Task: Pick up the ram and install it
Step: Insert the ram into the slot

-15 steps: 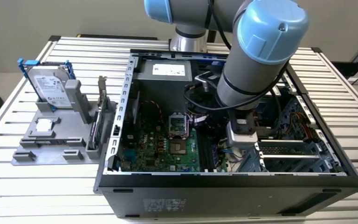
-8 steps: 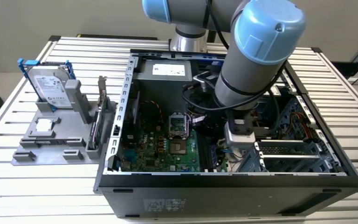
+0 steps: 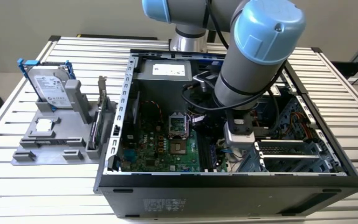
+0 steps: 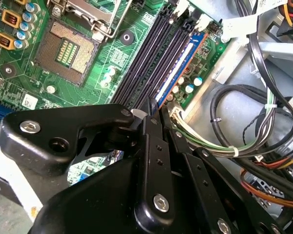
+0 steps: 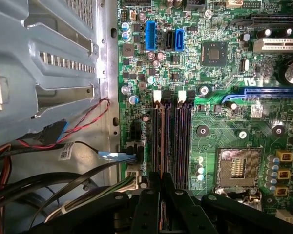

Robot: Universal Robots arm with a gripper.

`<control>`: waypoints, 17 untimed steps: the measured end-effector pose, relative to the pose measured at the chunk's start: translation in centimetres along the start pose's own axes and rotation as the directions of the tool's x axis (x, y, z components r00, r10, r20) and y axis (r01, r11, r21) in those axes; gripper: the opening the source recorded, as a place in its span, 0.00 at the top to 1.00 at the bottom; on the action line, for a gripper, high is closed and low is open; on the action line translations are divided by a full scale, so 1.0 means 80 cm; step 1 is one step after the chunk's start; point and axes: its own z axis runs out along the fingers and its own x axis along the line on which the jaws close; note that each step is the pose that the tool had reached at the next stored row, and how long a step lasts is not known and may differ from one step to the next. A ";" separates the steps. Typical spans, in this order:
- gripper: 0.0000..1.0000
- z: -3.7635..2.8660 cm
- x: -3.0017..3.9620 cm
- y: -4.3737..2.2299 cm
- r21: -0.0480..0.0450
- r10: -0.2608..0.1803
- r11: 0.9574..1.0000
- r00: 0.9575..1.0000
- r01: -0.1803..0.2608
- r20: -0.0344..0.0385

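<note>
The ram (image 4: 179, 66) is a long thin stick with a blue face. It stands on edge along the outermost memory slot, the one nearest the cable bundle. In the second wrist view my gripper (image 4: 155, 109) has its black fingers shut on the ram's near end. Whether the stick is pressed fully into the slot cannot be told. The first wrist view shows the gripper (image 5: 161, 184) directly over the row of dark memory slots (image 5: 172, 136). From the exterior view, the gripper (image 3: 227, 156) is low inside the open computer case, just to the view's right of the motherboard (image 3: 160, 149).
The CPU socket (image 4: 68, 48) lies beside the slots. Cable bundles (image 4: 244, 112) and a metal drive cage (image 5: 49, 63) crowd the other side. Outside the case (image 3: 229, 179), a grey fixture (image 3: 42, 149) holds a hard drive with blue rails (image 3: 48, 86) and an upright card (image 3: 95, 123).
</note>
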 end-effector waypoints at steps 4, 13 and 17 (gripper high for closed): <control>1.00 0.0001 0.0006 -0.0007 0.000 0.000 1.000 1.000 0.000 0.000; 1.00 0.0002 0.0020 -0.0018 0.005 0.000 1.000 1.000 0.000 0.000; 1.00 0.0003 0.0021 -0.0022 0.006 0.000 1.000 1.000 0.000 0.000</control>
